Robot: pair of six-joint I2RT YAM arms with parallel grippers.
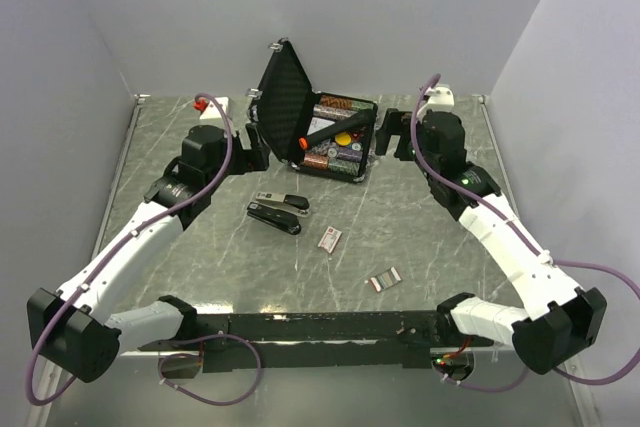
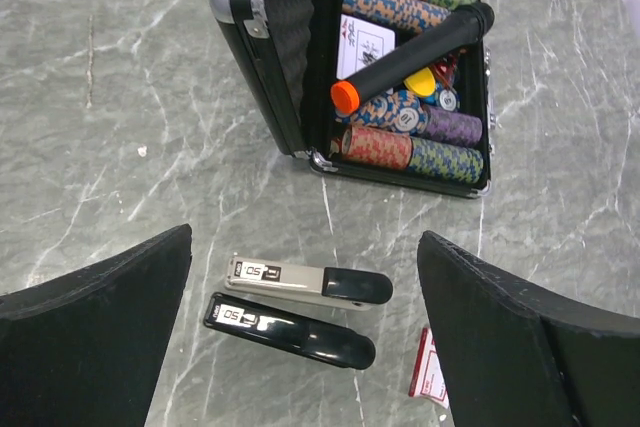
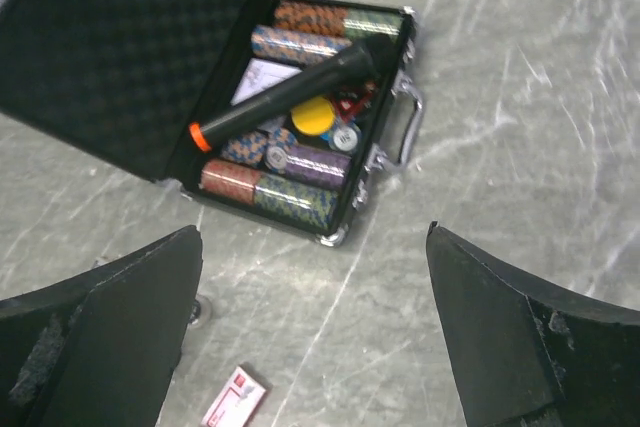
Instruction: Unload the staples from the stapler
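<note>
- Stapler [image 2: 290, 331], long, slim and glossy black with one rounded end, lay flat on the table [image 1: 420, 237] near its middle, in front of the open case. In the left wrist view it sat low between my two left fingers, which did not touch it.
- A small white label at its squared end read "50".
- A pale grey bar [image 2: 305, 282] with a rounded black cap lay just beside the stapler and parallel to it, carrying its own "50" label. I could not tell whether the two were joined.
- The staples [image 1: 384, 280], short silvery-grey strips, lay together toward the near right of the table, well apart from the stapler.
- A small white and red cardboard box [image 1: 331, 238] lay flat between the stapler and the staples; its print was too small to read.
- The case [image 2: 250, 7], black with metal corners and a ribbed foam lid, stood open behind the stapler. It held rows of striped poker chips [image 2: 415, 147], with a black tube with an orange tip [image 2: 410, 52] lying across them.
- The table was grey-green, stone-patterned, with pale veins.
- My left gripper [image 2: 304, 234] was spread wide and held nothing, above the stapler.
- My right gripper [image 3: 313, 229] was also spread wide and empty, over the table to the right of the case.
</note>
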